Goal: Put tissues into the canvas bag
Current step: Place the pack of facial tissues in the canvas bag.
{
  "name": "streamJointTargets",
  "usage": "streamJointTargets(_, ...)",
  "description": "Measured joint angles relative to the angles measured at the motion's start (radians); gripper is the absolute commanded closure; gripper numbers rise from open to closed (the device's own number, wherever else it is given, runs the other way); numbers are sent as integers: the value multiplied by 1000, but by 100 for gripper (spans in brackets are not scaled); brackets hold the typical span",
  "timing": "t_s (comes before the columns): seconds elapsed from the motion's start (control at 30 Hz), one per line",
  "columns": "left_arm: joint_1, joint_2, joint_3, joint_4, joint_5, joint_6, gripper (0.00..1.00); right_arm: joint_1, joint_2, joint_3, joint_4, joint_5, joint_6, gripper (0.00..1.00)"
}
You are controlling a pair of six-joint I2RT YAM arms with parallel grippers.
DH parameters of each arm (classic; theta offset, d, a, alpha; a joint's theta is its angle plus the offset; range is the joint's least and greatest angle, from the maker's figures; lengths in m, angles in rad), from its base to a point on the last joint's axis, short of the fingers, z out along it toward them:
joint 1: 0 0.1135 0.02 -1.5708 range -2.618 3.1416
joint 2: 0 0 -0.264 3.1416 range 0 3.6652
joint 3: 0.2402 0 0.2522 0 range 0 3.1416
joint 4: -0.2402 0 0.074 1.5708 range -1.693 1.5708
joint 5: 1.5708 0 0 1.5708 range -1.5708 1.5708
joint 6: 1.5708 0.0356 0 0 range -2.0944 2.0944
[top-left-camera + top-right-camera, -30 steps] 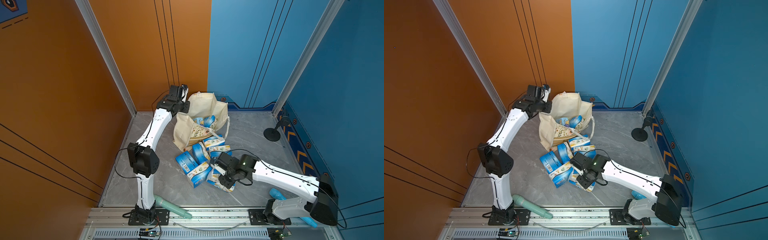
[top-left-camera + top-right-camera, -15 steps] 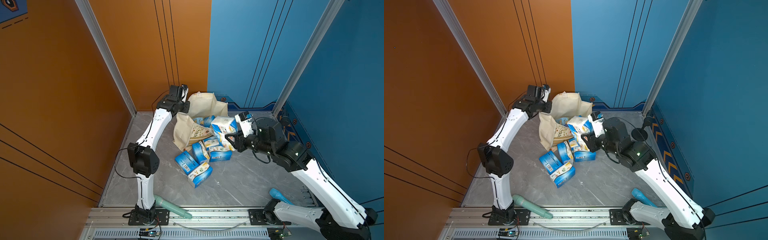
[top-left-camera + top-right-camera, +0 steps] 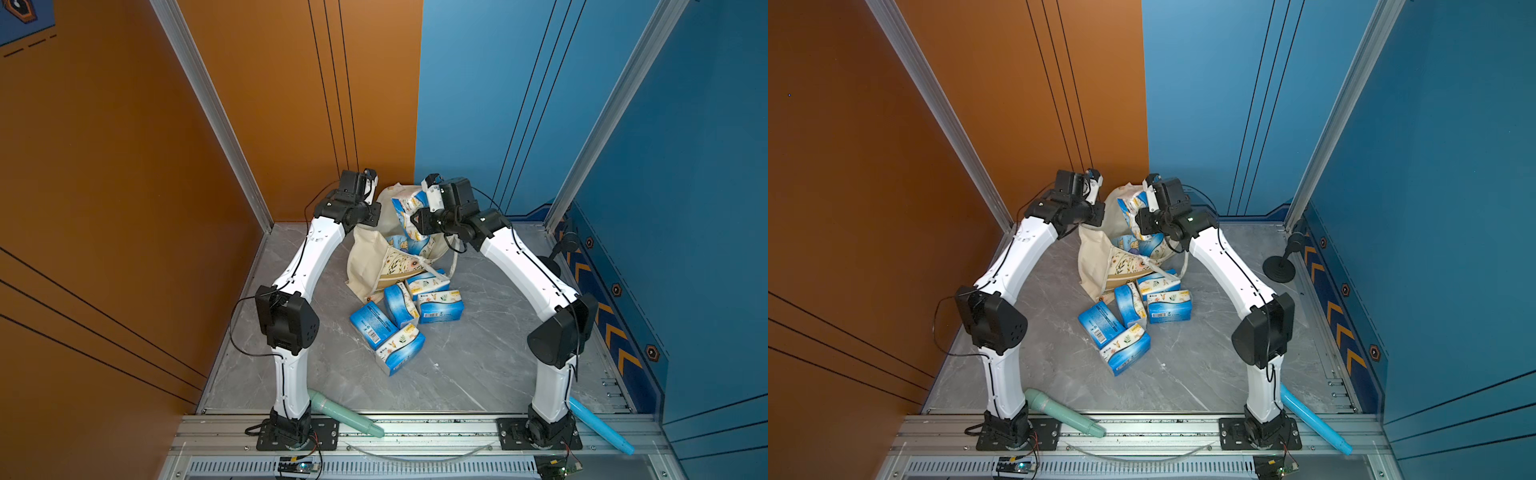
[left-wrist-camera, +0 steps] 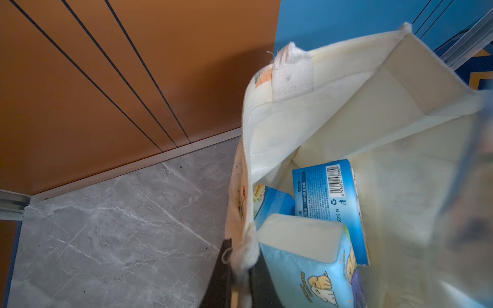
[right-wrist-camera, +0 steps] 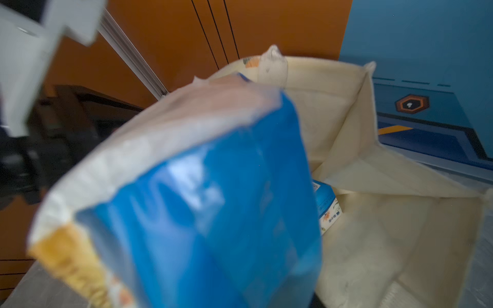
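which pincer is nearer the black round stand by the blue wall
Right. The right pincer holds a tissue pack over the canvas bag, on the side toward the black round stand; the left pincer grips the bag's rim on the opposite side, farther off.

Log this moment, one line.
left gripper: shut on canvas bag rim | right gripper: tissue pack held over bag | loose packs: five on table

Orange panelled wall [image 3: 104, 166] with thin dark grooves meets blue panelled wall [image 3: 478, 104] midway along the back. Silver aluminium post [image 3: 217, 116] runs up the orange side. Grey marble-look floor slab [image 3: 478, 374]. Dark blue skirting with orange chevrons [image 3: 615, 332] on the right. Soft, even light.
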Motion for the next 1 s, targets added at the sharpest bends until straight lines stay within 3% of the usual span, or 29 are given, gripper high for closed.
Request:
streamJointTargets(0.13, -1, 3, 10, -10, 0, 0, 100, 0, 84, 26, -50, 37, 0, 66)
streamJointTargets(0.3, -3, 8, 14, -11, 0, 0, 100, -2, 153, 88, -85, 72, -3, 38)
streamJointTargets(0.57, -4, 10, 17, -14, 0, 1, 100, -32, 140, 87, -93, 79, 3, 23)
streamJointTargets(0.67, -4, 10, 18, -15, 0, 1, 100, -50, 62, 34, -91, 83, 1, 17)
streamJointTargets(1.0, -4, 12, 23, -16, 0, 1, 100, -88, -350, -179, -25, 37, -10, 20)
